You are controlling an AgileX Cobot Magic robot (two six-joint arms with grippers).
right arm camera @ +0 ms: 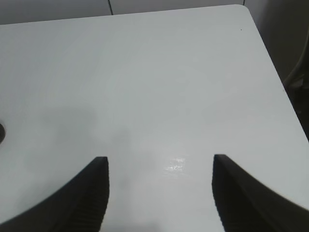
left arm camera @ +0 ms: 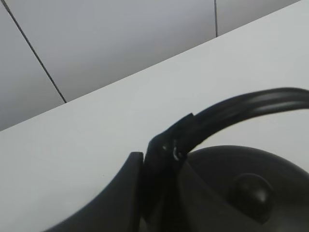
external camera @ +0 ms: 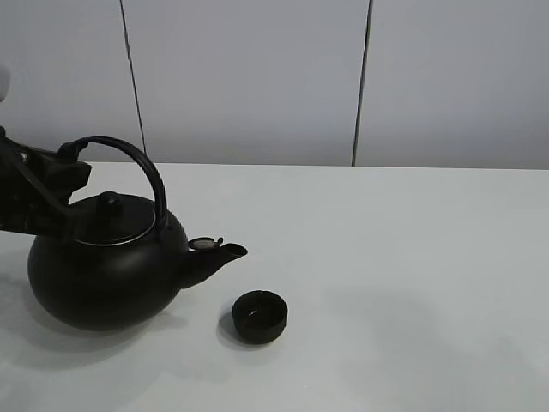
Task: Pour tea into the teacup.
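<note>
A big black kettle [external camera: 103, 270] with an arched handle [external camera: 141, 163] stands at the table's left, upright, its spout [external camera: 225, 252] pointing right. My left gripper [external camera: 70, 161] is shut on the handle's left end; in the left wrist view the gripper [left arm camera: 166, 147] clamps the handle [left arm camera: 251, 104] left of the lid knob [left arm camera: 250, 191]. The teacup [external camera: 260, 317], small and matte black, sits on the table just right of and nearer than the spout, apart from it. No tea shows at the spout; only a faint glint lies inside the cup. My right gripper [right arm camera: 159, 193] hangs open over bare table.
The white table [external camera: 412, 257] runs to a grey panelled wall [external camera: 257, 77] at the back. In the right wrist view the table's rounded corner [right arm camera: 244, 8] and side edge [right arm camera: 277, 77] show, with a dark object beyond the edge.
</note>
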